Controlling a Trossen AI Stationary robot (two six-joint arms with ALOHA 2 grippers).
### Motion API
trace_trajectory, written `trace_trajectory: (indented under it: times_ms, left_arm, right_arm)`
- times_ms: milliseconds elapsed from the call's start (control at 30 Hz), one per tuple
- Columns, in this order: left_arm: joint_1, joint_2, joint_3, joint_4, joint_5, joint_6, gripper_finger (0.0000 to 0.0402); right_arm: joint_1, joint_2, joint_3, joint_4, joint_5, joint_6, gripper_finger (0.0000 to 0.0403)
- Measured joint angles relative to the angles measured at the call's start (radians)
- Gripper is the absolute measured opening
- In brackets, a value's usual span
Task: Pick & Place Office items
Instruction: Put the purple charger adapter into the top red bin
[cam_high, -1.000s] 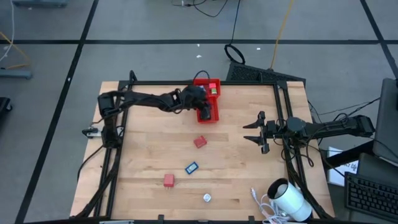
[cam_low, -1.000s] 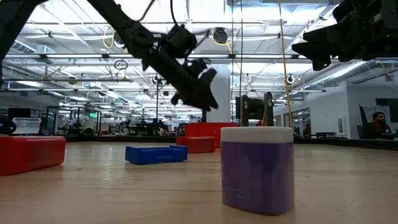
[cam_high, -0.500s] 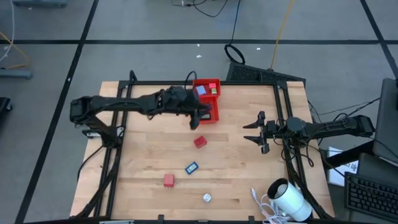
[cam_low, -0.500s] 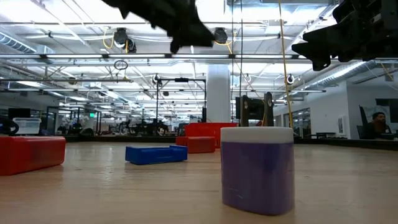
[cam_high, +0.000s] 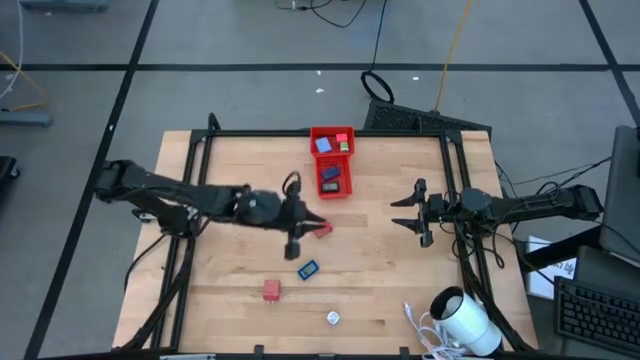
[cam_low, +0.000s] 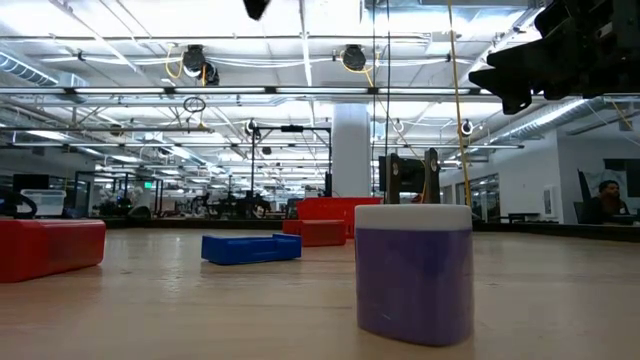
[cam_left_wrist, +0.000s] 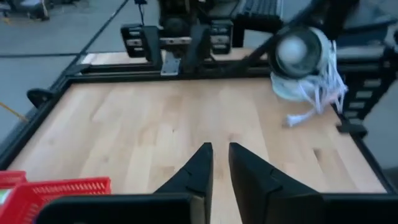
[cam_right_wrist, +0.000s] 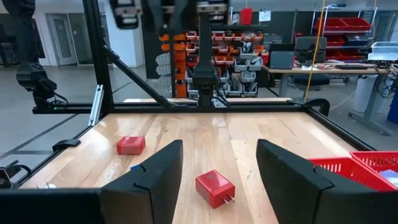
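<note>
Hovering beside a red piece (cam_high: 321, 229), left gripper (cam_high: 293, 247) seems empty

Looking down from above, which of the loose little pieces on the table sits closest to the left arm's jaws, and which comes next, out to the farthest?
From the left gripper, in the high view:
1. Red piece, just beside it, slightly toward the front.
2. Blue piece, slightly nearer the table's front.
3. Second red piece, farther toward the front.
4. Whitish piece, by the front edge.

Left gripper (cam_high: 293, 243) mid-table, fingers seemingly closed, right gripper (cam_high: 421, 213) waiting right side, fingers apart
</note>
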Motion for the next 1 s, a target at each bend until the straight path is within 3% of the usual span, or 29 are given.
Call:
trace_trajectory:
  times_ms: [100, 233, 400, 567, 767, 1000]
  left_arm:
    - [-0.05, -0.04, -0.044, 0.041, -0.065, 0.022, 0.0035]
    - [-0.077, -0.132, -0.2, 0.112, -0.157, 0.013, 0.0019]
    - [-0.078, -0.252, -0.453, 0.35, -0.124, -0.019, 0.0003]
    - [-0.075, -0.357, -0.619, 0.514, -0.11, -0.001, 0.0011]
    - [-0.074, -0.492, -0.775, 0.543, -0.155, -0.001, 0.002]
    - [-0.077, -0.667, -0.886, 0.549, -0.181, -0.057, 0.0002]
  right_arm:
    - [0.0, 0.0, 0.0, 0.0, 0.0, 0.0, 0.0197]
    - [0.0, 0.0, 0.0, 0.0, 0.0, 0.0, 0.0197]
    - [0.0, 0.002, 0.0, 0.001, 0.0, 0.0, 0.0197]
    - [0.0, 0.003, 0.0, -0.004, 0.0, 0.0, 0.0197]
    - [0.0, 0.004, 0.0, 0.0, 0.0, 0.0, 0.0197]
    - [0.0, 0.004, 0.0, 0.0, 0.0, 0.0, 0.0196]
